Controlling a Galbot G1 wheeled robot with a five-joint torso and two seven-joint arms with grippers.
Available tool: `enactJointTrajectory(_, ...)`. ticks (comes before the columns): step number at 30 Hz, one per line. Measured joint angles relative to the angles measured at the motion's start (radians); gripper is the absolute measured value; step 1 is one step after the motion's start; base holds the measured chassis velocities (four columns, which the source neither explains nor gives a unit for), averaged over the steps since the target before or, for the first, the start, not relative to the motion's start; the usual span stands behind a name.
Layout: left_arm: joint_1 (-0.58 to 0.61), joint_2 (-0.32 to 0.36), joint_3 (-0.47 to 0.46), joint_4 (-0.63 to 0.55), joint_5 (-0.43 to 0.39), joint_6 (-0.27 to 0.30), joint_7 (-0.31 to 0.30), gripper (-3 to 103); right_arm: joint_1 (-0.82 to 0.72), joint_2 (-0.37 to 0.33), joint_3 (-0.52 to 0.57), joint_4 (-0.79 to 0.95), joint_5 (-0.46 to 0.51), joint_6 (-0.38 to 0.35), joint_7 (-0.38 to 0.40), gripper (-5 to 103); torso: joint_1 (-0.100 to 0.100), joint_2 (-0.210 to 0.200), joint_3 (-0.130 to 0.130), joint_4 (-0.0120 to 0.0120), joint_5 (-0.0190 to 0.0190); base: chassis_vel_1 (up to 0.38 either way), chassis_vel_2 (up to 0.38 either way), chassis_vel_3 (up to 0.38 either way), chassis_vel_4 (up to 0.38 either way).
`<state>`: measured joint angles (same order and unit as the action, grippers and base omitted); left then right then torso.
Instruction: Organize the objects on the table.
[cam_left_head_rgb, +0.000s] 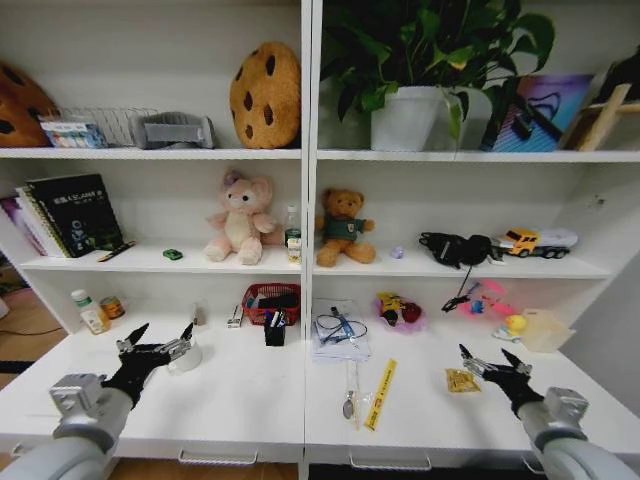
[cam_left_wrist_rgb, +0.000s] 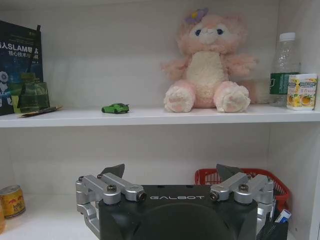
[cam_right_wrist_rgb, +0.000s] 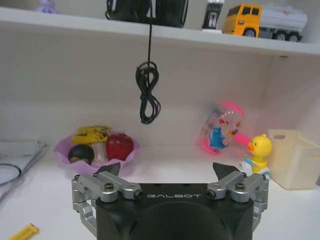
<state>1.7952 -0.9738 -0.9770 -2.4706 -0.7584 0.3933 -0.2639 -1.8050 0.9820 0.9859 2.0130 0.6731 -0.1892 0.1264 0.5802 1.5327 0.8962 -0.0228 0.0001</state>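
Above the white worktop, both pincers hover spread and empty, left pincer near a red basket, right pincer well apart; the green toy car sits on the shelf above.

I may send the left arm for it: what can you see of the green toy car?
The green toy car is a tiny, glossy sports-car shape with dark windows and wheels. It stands upright on its wheels, side-on, on the white shelf, alone between the dark book and the pink plush toy, touching neither.

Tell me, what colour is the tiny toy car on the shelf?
The toy car is green, clearest in the left wrist view.
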Motion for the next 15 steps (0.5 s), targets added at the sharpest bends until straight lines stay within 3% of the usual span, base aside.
enactJointTrajectory(15,0.0,0.0,0.0,0.0,0.0,0.0,0.0,100,0.094,-0.01,-0.11,-0.158,-0.062,0.027,-0.024,100,0.0,0.0,0.0,0.0001,-0.0001,0.0,0.0,0.0,0.0)
